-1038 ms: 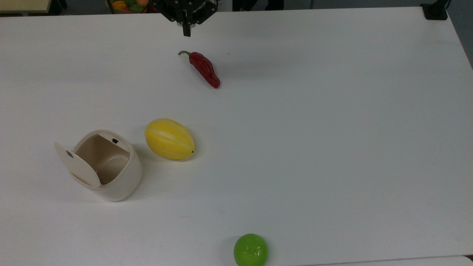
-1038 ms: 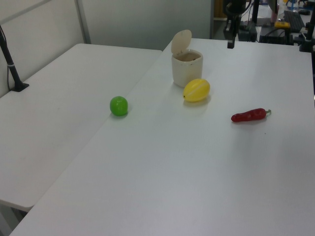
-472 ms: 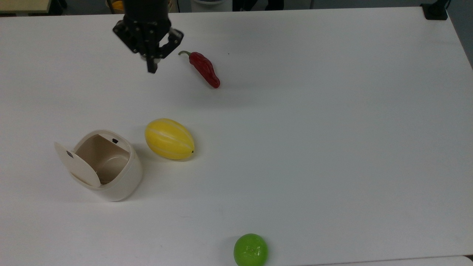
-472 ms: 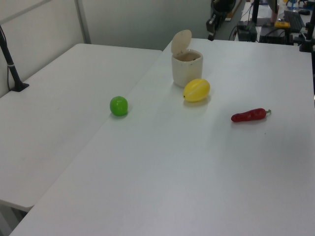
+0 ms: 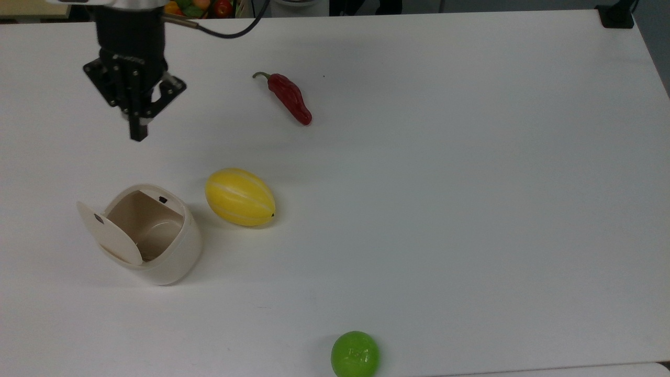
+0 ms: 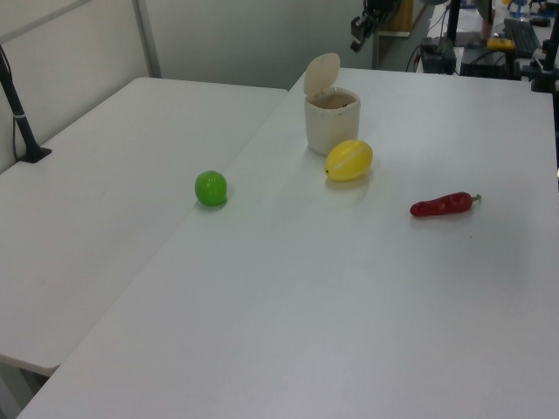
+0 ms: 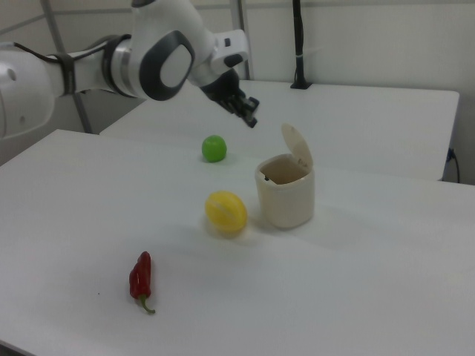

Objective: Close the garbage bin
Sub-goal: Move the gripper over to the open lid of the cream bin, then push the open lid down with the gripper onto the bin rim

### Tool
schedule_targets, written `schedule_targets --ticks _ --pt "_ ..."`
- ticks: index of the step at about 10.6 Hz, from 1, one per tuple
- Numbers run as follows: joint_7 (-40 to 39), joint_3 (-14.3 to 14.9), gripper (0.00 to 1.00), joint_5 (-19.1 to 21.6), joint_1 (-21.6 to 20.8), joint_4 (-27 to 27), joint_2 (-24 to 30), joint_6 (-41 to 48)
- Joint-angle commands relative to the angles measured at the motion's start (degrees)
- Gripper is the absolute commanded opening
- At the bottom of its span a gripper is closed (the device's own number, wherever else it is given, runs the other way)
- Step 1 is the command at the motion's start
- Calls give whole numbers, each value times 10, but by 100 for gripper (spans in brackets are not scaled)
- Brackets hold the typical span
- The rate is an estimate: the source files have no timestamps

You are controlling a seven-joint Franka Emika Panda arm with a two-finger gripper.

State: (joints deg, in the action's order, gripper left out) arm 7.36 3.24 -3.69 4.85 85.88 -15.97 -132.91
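Observation:
The garbage bin (image 5: pixel 177 256) is a cream tub on the white table at the top view's left, with its round lid (image 5: pixel 112 235) tipped up and the inside bare. It also appears in the left view (image 6: pixel 332 127) and the right view (image 7: pixel 286 196), where the lid (image 7: pixel 297 148) stands upright. My gripper (image 5: pixel 138 133) hangs above the table, well beyond the bin toward the far edge, with its fingers pressed together and nothing between them. The gripper (image 7: pixel 251 119) in the right view is up and to the left of the lid.
A yellow melon (image 5: pixel 239 197) lies just right of the bin in the top view. A red chili (image 5: pixel 289 97) lies farther back and a green ball (image 5: pixel 355 354) sits near the front edge. A fruit basket (image 5: pixel 201 7) stands behind the table.
My gripper has swung from the table's far edge toward the top view's left and nearer the bin. The bin, its lid and the fruits have not moved.

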Motion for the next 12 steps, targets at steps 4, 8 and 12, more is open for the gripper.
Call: schedule_targets --ticks 4,8,12 --pt "19 -1 0 1 47 -26 -87 -227" --pt "28 -2 0 15 52 -26 -128 -314" --pt "36 -2 0 16 46 -20 -141 -329"
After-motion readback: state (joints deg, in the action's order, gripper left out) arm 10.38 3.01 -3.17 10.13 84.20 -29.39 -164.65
